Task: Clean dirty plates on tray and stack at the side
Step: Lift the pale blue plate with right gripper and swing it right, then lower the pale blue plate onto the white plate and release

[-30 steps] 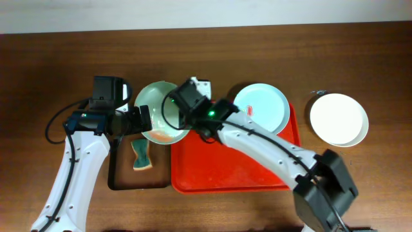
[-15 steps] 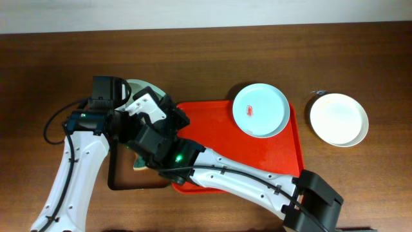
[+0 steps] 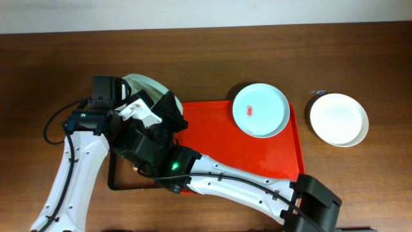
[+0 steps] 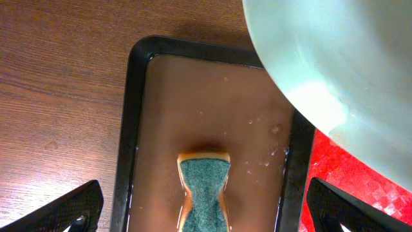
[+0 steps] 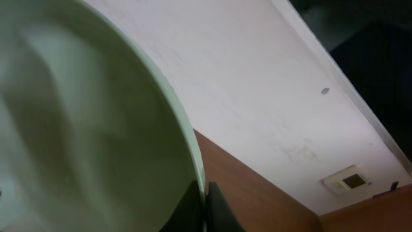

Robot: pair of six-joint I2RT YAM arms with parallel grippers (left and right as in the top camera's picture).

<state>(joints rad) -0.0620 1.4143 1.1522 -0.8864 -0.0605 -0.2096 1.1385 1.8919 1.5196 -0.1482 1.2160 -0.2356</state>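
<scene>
My right gripper (image 5: 205, 205) is shut on the rim of the pale green plate (image 5: 84, 129), which it holds tilted up on edge above the black tray's far end (image 3: 147, 82). In the left wrist view that plate (image 4: 341, 58) fills the upper right. My left gripper (image 4: 206, 218) hangs open over the sponge (image 4: 205, 190), touching nothing. A pale blue plate (image 3: 261, 109) with a red smear lies on the far right corner of the red tray (image 3: 244, 151). The white plate (image 3: 338, 120) rests on the table to the right of the tray.
The narrow black tray (image 4: 132, 122) holds a film of water and the green-topped sponge. It sits against the red tray's left side (image 4: 335, 177). My right arm (image 3: 225, 180) crosses the red tray's front and covers most of the black tray in the overhead view.
My right arm has swung the pale green plate left, off the red tray's corner, and tipped it up on edge over the black tray. The left arm has stayed put.
</scene>
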